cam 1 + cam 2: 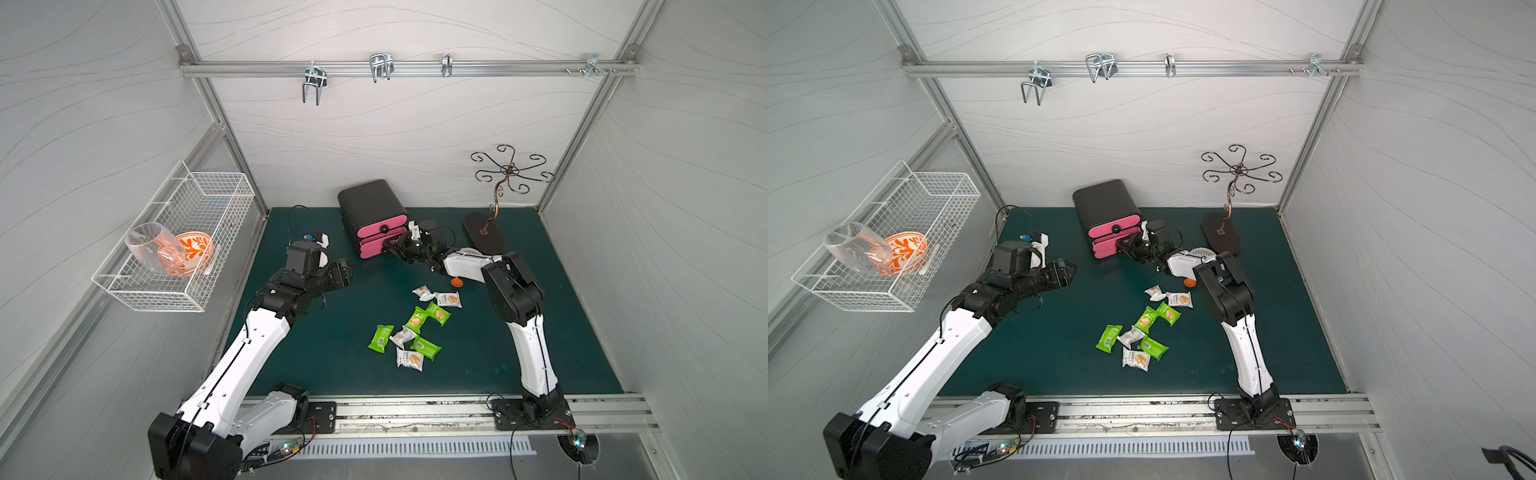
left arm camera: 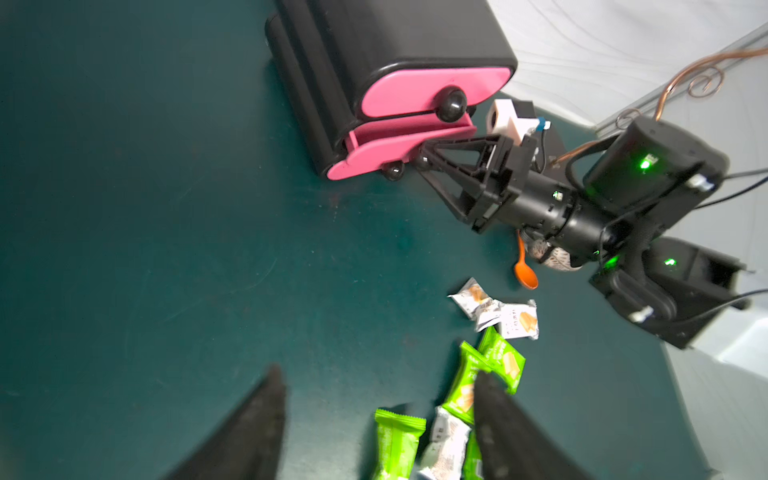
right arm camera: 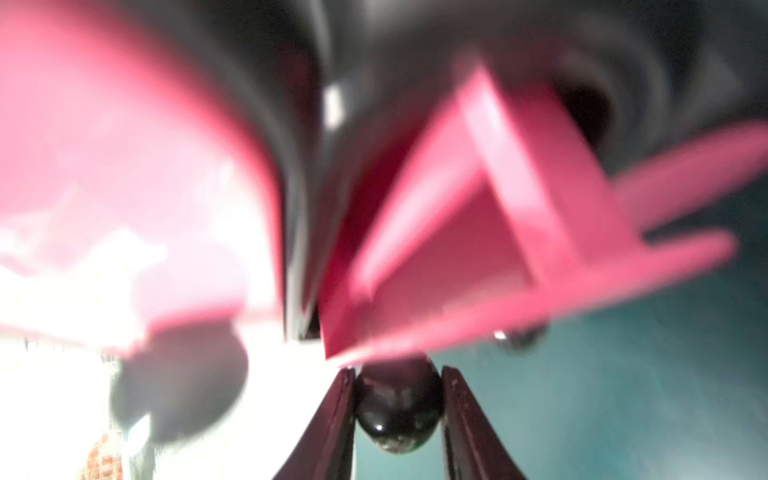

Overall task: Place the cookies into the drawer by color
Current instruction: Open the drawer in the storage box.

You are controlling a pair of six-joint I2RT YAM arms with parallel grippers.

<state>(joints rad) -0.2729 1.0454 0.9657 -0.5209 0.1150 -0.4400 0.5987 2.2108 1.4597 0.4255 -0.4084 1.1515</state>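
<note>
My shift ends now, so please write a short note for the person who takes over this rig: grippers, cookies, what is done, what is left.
Left gripper: open, empty, above the mat, near the cookies.
Right gripper: shut on the knob of a lower drawer, which is partly pulled out.
Cookies: four green, four white, all loose on the mat.
Done: no cookie visible in a drawer.
Left: finish opening, then sort all eight by color.
</note>
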